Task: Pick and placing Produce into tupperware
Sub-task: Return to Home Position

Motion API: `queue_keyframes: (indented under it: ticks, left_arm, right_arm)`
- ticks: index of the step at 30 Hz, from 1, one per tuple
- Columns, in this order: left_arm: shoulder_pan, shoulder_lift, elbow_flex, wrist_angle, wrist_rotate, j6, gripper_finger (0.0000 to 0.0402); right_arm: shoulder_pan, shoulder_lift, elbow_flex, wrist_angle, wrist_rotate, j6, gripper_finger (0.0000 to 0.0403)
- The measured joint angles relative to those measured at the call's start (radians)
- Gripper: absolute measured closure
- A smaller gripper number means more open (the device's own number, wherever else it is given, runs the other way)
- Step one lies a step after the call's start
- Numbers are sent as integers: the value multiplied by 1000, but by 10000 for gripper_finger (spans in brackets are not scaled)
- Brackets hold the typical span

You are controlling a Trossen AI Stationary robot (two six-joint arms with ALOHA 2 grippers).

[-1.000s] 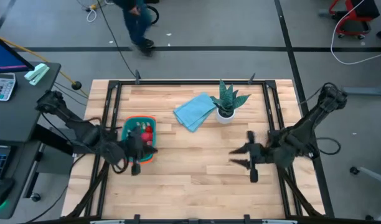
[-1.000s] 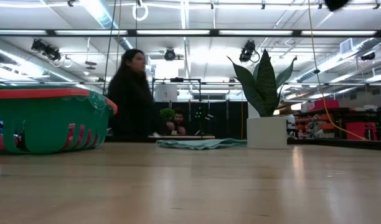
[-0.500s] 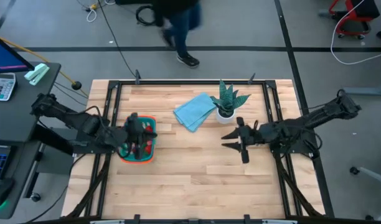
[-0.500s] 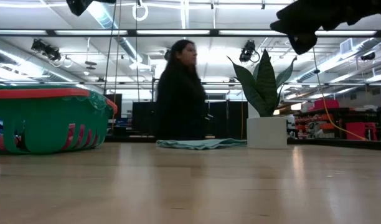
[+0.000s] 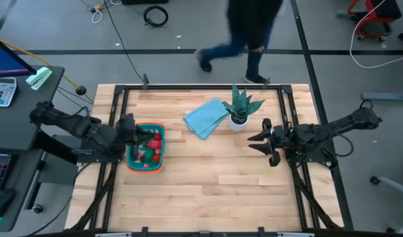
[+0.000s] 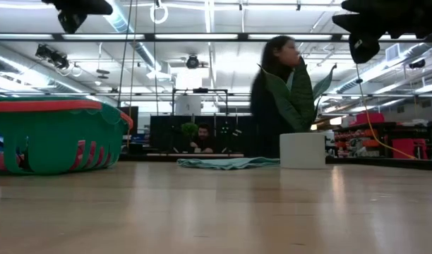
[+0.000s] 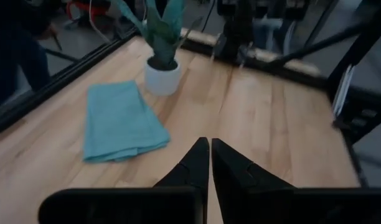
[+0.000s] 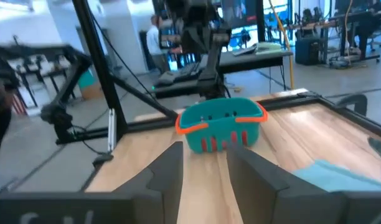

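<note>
The teal tupperware [image 5: 145, 168] with its orange rim stands at the table's left; it also shows in the low view [image 6: 54, 137] and in the right wrist view [image 8: 221, 124]. Red produce pieces [image 5: 153, 141] lie inside it. My left gripper [image 5: 133, 129] hangs above the tupperware's far left corner, high over the table, with its fingers shut [image 7: 210, 144] and empty. My right gripper [image 5: 253, 142] is open [image 8: 206, 149] and empty, in the air at the table's right, near the potted plant, and it points toward the tupperware.
A light blue folded cloth [image 5: 206, 117] and a spiky green potted plant [image 5: 239, 108] stand at the far middle. A person [image 5: 247, 39] walks past beyond the far edge. Bare wood [image 5: 208, 191] lies in the middle and near part.
My left gripper has gone from the tupperware's near side toward the far edge and a little left, across the tupperware. My right gripper has gone toward the far edge, nearer the plant. The person has walked from left to right behind the table.
</note>
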Motion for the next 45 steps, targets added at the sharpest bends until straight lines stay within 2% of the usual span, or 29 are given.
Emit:
queue_keyframes:
  ticks: [5, 9, 12, 17, 21, 26, 29, 33, 39, 42, 45]
  left_arm:
    - [-3, -90, -198, 201, 15, -4, 386]
    - [-3, -108, -333, 322, 19, -80, 396]
    - [3, -107, -391, 406, 18, -63, 396]
    - [71, -138, -380, 447, 17, 83, 383]
    - [122, -226, -328, 410, 17, 202, 387]
    - [147, -377, -294, 273, 17, 206, 397]
    - [147, -444, -298, 223, 17, 174, 389]
    - [146, -484, -365, 299, 17, 154, 379]
    - [144, -486, -519, 471, 20, 139, 395]
    - [144, -488, -540, 484, 19, 178, 396]
    - [144, -487, -572, 480, 45, 154, 386]
  right_arm:
    - [1, 2, -70, 107, -1, 28, 270]
    - [1, 9, -131, 153, -2, 80, 270]
    - [-2, -4, -136, 176, -2, 24, 270]
    - [-30, -48, -114, 170, 3, -76, 270]
    - [-48, -96, -114, 66, 3, -21, 270]
    - [-45, -137, -114, -10, 3, 5, 270]
    - [-51, -158, -114, -18, 59, -27, 270]
    - [-54, -161, -117, -7, 69, -9, 270]
    - [-52, -149, -218, 166, 41, 27, 270]
    - [-51, -149, -242, 209, 19, 46, 270]
    - [-49, -149, -241, 191, 5, 55, 270]
